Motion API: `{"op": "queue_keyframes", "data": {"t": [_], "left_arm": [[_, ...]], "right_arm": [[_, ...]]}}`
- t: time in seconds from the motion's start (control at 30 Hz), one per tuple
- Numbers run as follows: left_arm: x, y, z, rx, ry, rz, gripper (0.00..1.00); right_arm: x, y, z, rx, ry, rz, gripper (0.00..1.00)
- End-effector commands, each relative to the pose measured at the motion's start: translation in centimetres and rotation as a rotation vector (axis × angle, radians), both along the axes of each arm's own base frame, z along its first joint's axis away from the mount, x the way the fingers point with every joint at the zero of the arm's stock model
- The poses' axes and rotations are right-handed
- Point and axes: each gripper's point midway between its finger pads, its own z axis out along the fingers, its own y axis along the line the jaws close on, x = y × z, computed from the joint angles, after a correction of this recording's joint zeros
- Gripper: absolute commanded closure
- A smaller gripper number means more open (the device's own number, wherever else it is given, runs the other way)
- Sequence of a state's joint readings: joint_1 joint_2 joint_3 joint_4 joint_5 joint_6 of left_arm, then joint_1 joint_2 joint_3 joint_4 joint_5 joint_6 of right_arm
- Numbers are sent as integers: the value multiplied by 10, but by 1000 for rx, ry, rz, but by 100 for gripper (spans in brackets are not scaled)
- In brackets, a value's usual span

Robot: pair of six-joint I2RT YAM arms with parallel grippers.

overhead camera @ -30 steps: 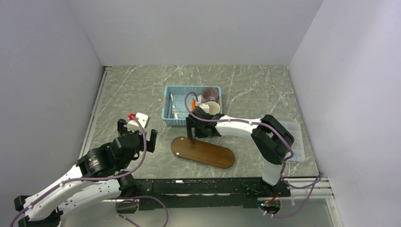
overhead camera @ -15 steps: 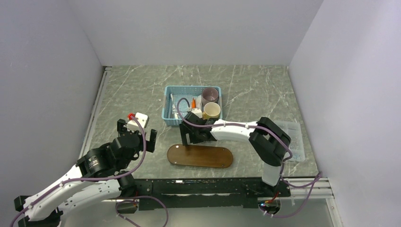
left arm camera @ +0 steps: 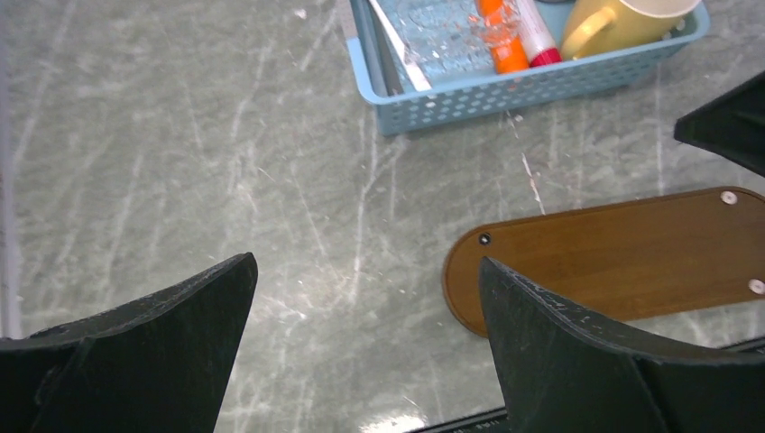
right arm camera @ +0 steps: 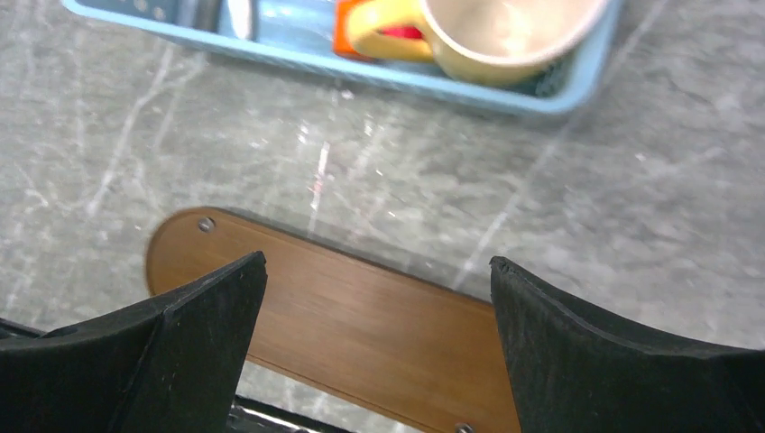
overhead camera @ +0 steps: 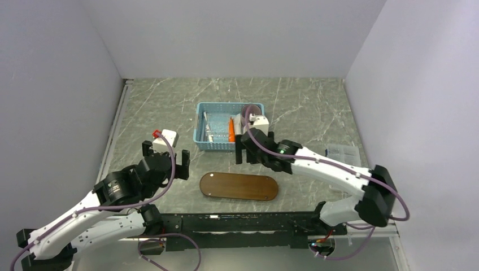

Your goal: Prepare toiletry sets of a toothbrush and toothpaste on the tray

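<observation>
The dark-brown oval tray (overhead camera: 239, 186) lies flat and bare near the table's front edge, also shown in the left wrist view (left arm camera: 631, 253) and the right wrist view (right arm camera: 361, 307). Behind it stands the light-blue basket (overhead camera: 214, 145), holding the orange toothpaste (overhead camera: 231, 129) (left arm camera: 501, 41) and a thin white toothbrush (overhead camera: 206, 125) (left arm camera: 397, 45). My left gripper (overhead camera: 166, 159) (left arm camera: 365, 271) hovers open over bare table left of the tray. My right gripper (overhead camera: 251, 155) (right arm camera: 377, 266) hangs open above the tray's back edge, just in front of the basket. Neither holds anything.
A yellow mug (left arm camera: 622, 23) (right arm camera: 487, 27) and a purple cup (overhead camera: 251, 110) sit in the basket's right part, beside a white tube with a red cap (left arm camera: 537, 36). A clear plastic box (overhead camera: 344, 152) lies at the right. Grey walls close in three sides.
The tray swung from slanted to level while the right gripper was at its left end. That gripper then pulled back to the right, toward the basket's front. The left arm barely shifted.
</observation>
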State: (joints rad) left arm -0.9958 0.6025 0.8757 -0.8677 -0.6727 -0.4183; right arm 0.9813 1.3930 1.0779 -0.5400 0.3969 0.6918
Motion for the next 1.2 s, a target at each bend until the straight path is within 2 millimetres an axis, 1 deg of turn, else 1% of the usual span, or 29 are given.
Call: {"op": "queue_keyframes", "data": {"t": [0.0, 0.2, 0.3, 0.43, 0.5, 0.67, 0.93, 1.07, 1.17], "left_arm": [[-9, -17, -10, -106, 90, -9, 1], [-25, -41, -38, -190, 234, -57, 1], [-31, -51, -53, -232, 294, -68, 1], [-36, -62, -72, -276, 342, -82, 1], [-37, -65, -81, -292, 364, -83, 1], [-38, -72, -102, -337, 425, -97, 1], [-27, -71, -134, -381, 478, -88, 1], [-21, -69, -146, -379, 504, -72, 1], [-16, -66, -150, -372, 505, -59, 1]], "right_arm": [[-24, -54, -19, -97, 42, -84, 4], [-59, -89, -27, -52, 105, -118, 4], [-77, -102, -39, -23, 155, -134, 4], [-93, -103, -52, 53, 202, -139, 4], [-97, -101, -57, 97, 218, -139, 4], [-103, -99, -71, 135, 252, -162, 3], [-103, -97, -87, 155, 270, -196, 2], [-102, -90, -93, 163, 286, -193, 2], [-99, -89, -97, 153, 288, -201, 2]]}}
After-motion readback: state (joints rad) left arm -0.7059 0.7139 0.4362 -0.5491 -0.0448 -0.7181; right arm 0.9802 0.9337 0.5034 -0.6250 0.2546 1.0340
